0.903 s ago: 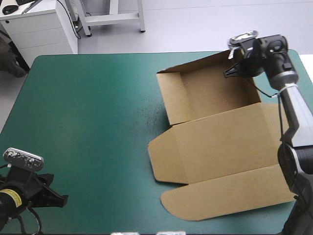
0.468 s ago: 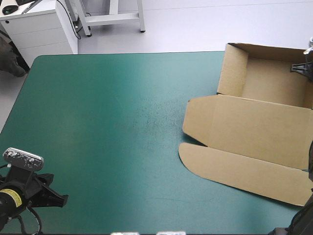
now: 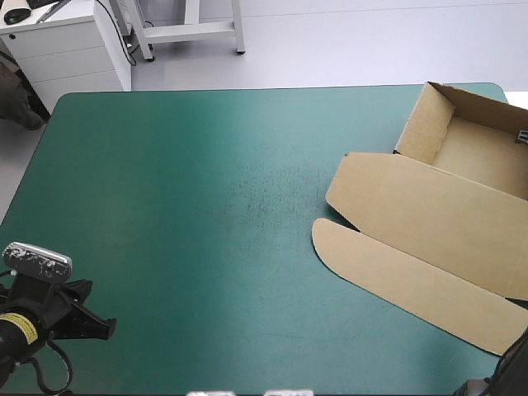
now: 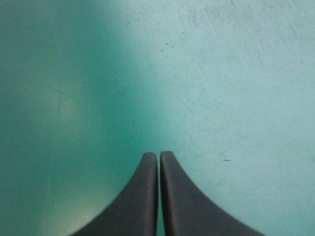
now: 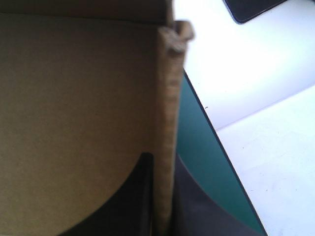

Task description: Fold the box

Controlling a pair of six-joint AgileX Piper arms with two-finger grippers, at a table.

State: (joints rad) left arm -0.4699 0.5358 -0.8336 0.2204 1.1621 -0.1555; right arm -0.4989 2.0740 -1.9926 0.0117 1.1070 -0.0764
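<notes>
The box (image 3: 429, 210): walls raised, lid flat, not yet folded. Right gripper (image 5: 162, 158) clamps one wall; left gripper (image 4: 158, 154), pressed together, well apart from it.

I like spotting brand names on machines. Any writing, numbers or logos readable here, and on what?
No text here can be read.
On the left arm's wrist, the yellow sticker: dark marks, too small to read.
The box: plain brown board, no print showing.
The teal-green cover: none.
</notes>
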